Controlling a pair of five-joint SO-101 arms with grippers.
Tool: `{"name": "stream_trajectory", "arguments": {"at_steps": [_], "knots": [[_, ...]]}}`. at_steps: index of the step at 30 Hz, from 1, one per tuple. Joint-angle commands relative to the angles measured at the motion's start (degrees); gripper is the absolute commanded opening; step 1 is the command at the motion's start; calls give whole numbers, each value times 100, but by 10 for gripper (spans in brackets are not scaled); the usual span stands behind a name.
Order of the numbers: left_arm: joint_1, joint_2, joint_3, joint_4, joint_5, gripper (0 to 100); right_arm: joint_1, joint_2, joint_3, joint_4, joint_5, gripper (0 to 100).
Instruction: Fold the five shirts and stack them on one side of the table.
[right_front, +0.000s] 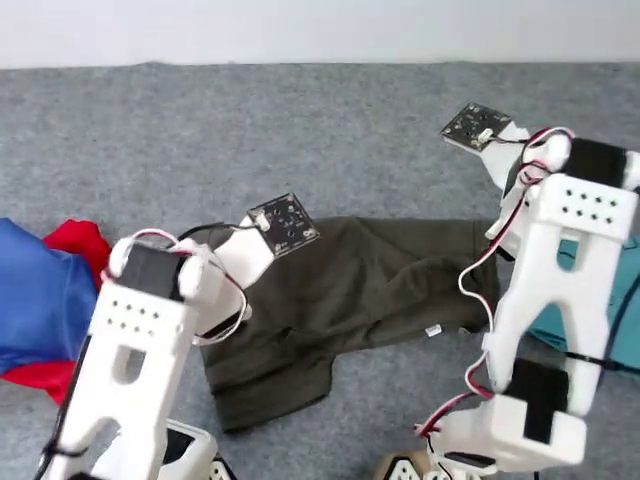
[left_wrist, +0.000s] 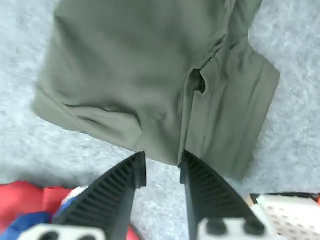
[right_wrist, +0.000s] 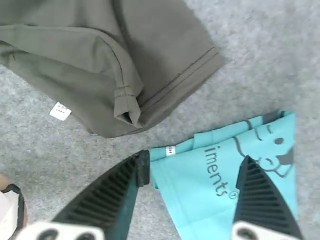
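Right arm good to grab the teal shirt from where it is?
Probably yes. The right hand hangs open over the teal shirt, with one edge of the shirt between its fingers. Nothing lies on the shirt, and the olive shirt lies beside it, not over it.

Dark printed lettering (right_wrist: 218, 172), cut off at its start, ran across the teal shirt (right_wrist: 190, 200) beside a cartoon drawing (right_wrist: 265, 150), while the white tag (right_wrist: 60, 111) on the olive shirt (right_wrist: 75, 55) bore marks too small to read.
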Motion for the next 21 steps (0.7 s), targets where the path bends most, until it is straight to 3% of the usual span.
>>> {"name": "stream_trajectory", "arguments": {"at_steps": [1, 4, 7, 9, 11, 15, 21], "knots": [[44, -387, -215, -35, 105, 118, 40, -400, -26, 110, 26, 281], [44, -193, -136, -484, 765, 92, -136, -233, 70, -347, -185, 239], [44, 299, 84, -1055, 1090, 9, -462, 154, 88, -840, -853, 86], [44, 721, 119, -1240, 1152, 17, -699, 479, 62, -1191, -1301, 0], [44, 1108, 48, -1363, 1292, 14, -875, 778, 62, -1446, -1705, 35], [44, 1776, 22, -1837, 1424, 14, -1174, 1402, 62, -1956, -2409, 9], [-246, 2602, -4, -2690, 1415, 14, -1191, 2079, 62, -2475, -2804, 9]]}}
